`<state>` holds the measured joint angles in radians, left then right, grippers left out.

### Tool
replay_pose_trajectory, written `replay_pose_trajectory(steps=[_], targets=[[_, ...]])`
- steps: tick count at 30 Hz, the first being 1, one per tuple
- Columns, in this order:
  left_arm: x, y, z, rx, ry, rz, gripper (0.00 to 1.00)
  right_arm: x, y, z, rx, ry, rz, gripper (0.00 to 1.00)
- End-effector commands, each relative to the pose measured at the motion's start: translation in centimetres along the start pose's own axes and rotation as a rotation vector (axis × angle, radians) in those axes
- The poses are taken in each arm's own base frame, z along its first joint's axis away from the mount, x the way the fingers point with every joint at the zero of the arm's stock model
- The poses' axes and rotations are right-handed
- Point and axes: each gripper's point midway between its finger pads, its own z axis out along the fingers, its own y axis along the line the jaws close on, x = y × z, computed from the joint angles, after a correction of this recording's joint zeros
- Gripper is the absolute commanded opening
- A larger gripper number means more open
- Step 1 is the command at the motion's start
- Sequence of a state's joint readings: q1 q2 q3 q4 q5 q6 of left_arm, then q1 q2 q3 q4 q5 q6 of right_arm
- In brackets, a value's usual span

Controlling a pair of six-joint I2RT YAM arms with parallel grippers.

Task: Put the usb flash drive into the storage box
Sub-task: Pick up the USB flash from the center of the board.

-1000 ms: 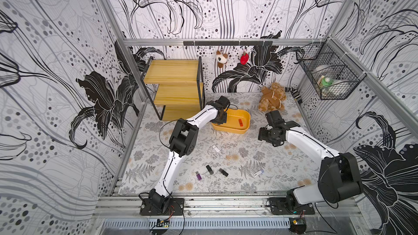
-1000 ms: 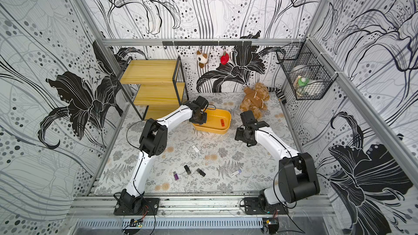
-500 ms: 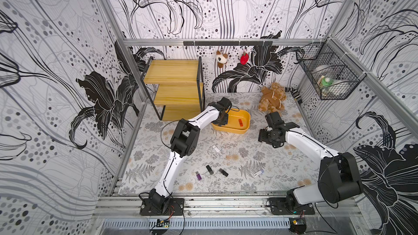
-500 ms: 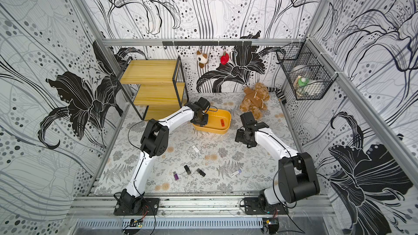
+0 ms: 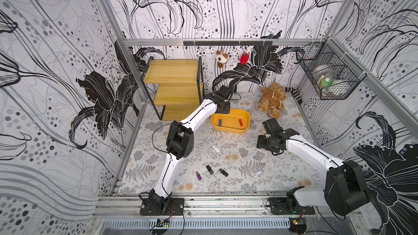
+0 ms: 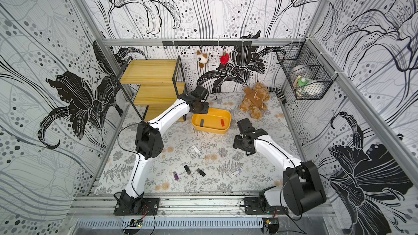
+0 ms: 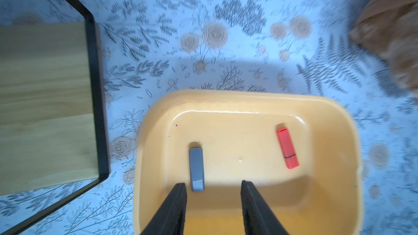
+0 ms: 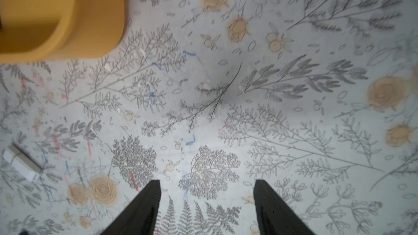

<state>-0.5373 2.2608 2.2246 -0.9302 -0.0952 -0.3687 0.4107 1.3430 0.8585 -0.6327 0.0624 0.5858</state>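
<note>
Top views, storage box: the yellow storage box (image 5: 228,130) sits on the floral surface (image 5: 282,172), between the wooden shelf rack (image 5: 174,73) and the teddy bear (image 5: 272,98).
Top views, contents: a grey usb flash drive (image 5: 220,122) and a red usb flash drive (image 5: 240,122) lie well apart on the box floor, seen in both top views.
Top views, left pincer: the left pincer (image 5: 222,111) hangs over the box's far corner, and its wrist hides the jaws from here.
Top views, right pincer: the right pincer (image 5: 262,143) hovers low over bare surface beside the box.
Top views, loose drives: a white drive (image 5: 216,148) lies mid-surface. Two black drives (image 5: 210,169), a purple drive (image 5: 198,175) and a pale drive (image 5: 258,173) lie nearer the front rail.
Left wrist view, pincer: the jaws stand apart with nothing between them, above the box interior.
Left wrist view, drive: the grey usb flash drive lies flat and free, well below the fingertips.
Right wrist view: the jaws stand apart and empty over the surface, with a box corner and the white drive at the edges of the view.
Step in hand: the release into the box looks complete for the grey drive.
Next move: move the left pincer away without nudging the box. The white drive is probably the easiest next pick, and it needs the jaws squared across its narrow width.
</note>
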Motion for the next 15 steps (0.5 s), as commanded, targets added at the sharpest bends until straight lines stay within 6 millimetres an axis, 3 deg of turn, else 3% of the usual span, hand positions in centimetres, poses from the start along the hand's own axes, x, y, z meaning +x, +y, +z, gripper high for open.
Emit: replay_pose_trajectory(steps=[1,9,15], targets=[[-0.5,0.7,-4.5,-0.013,-0.028,-0.006,0.47,3.0,0.2,-0.2,0.039,0.029,0.037,0.71],[5.9,3.7,-7.6,-0.036,0.023,-0.048,0.52,8.6,-0.1,0.0,0.036,0.098,0.088,0.71],[10.4,5.0,-8.1,-0.061,0.064,-0.054,0.53,11.7,-1.2,0.1,0.053,0.153,0.083,0.71]])
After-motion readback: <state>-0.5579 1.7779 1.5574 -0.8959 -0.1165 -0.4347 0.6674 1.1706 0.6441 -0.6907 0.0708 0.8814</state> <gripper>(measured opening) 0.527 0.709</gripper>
